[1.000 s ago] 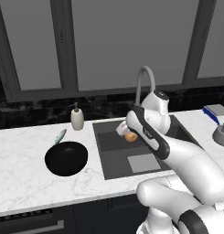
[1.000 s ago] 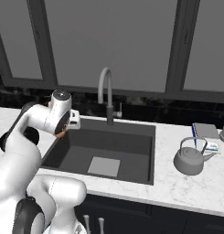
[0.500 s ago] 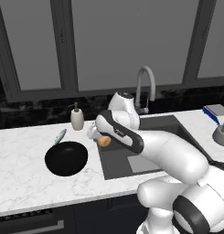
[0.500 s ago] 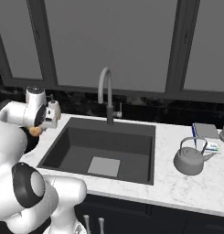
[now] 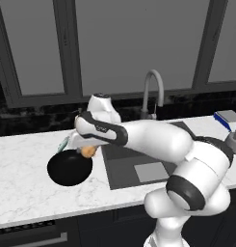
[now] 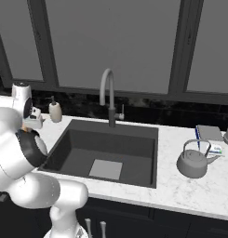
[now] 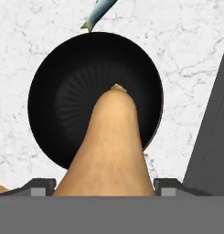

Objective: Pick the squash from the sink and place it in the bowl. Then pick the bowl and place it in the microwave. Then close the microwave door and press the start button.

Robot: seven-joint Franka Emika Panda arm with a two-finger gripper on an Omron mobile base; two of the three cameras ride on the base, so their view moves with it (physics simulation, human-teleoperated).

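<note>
You've got the small orange pear-shaped squash [image 7: 114, 146] clamped between the two dark fingertips [image 7: 38, 185] of the gripper [image 7: 104, 186], its paler tan neck pointing away from the hand and its matte skin faintly streaked. In the hand view the neck's blunt tip sits right over the round, shallow, glossy black bowl [image 7: 54, 105], whose inside shows fine ribbing fanning out from a flat bottom. From the left base view the squash [image 5: 88, 151] hangs at the bowl's [image 5: 69, 168] right rim, just above it, under the white hand with its dark band.

The bowl rests on your white marble counter [image 5: 23, 193] with its thin grey veining, just left of the dark grey rectangular sink [image 6: 110, 148]. That basin is matte and recessed, with a lighter grey square [image 6: 106, 169] flat on its bottom and a curved brushed-metal faucet [image 6: 108, 100] arching up behind it.

A slim silvery-blue fish [image 7: 98, 14] lies on the marble at the bowl's far rim, tail at the edge. A beige soap dispenser bottle [image 6: 55, 111] stands at the backsplash, and a rounded grey kettle [image 6: 194, 160] sits on the counter right of the sink, beside a flat blue-edged book [image 6: 209, 135].
</note>
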